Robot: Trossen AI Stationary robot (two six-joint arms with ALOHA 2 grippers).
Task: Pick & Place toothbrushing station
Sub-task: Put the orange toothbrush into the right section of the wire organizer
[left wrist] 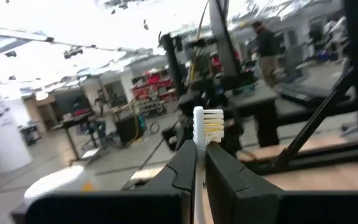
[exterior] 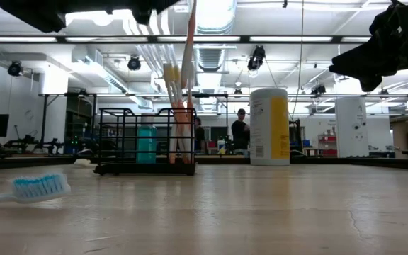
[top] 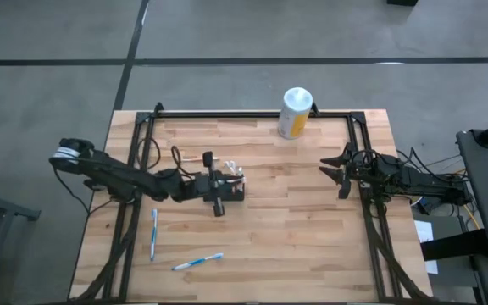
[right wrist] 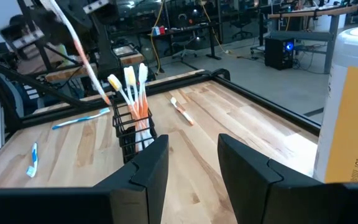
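The toothbrushing station, a small black wire basket (top: 237, 191) (exterior: 146, 142) (right wrist: 135, 134), stands mid-table with several orange-handled toothbrushes upright in it. My left gripper (top: 222, 185) (left wrist: 201, 149) is just above and to its left, shut on another orange and white toothbrush (right wrist: 79, 46) (exterior: 189, 64). That brush's lower end is down at the basket's top. My right gripper (top: 339, 174) (right wrist: 194, 168) (exterior: 374, 60) waits open above the table's right edge, holding nothing. My left gripper pinches the toothbrush's white neck (left wrist: 198, 163) just below the head between its two fingers. The fingers come about level from the table's left and lie across the brush. The yellow and white bristle head (left wrist: 208, 122) stands above them. The orange handle (right wrist: 98, 81) slants down to the basket's rim.
Two blue toothbrushes (top: 153, 233) (top: 197, 262) lie near the left front, one of them close to the low camera (exterior: 37, 188). An orange one (top: 207, 158) (right wrist: 180, 110) lies behind the basket. A white-topped canister (top: 295, 112) (exterior: 269, 126) stands at the far edge. People show in the room beyond.
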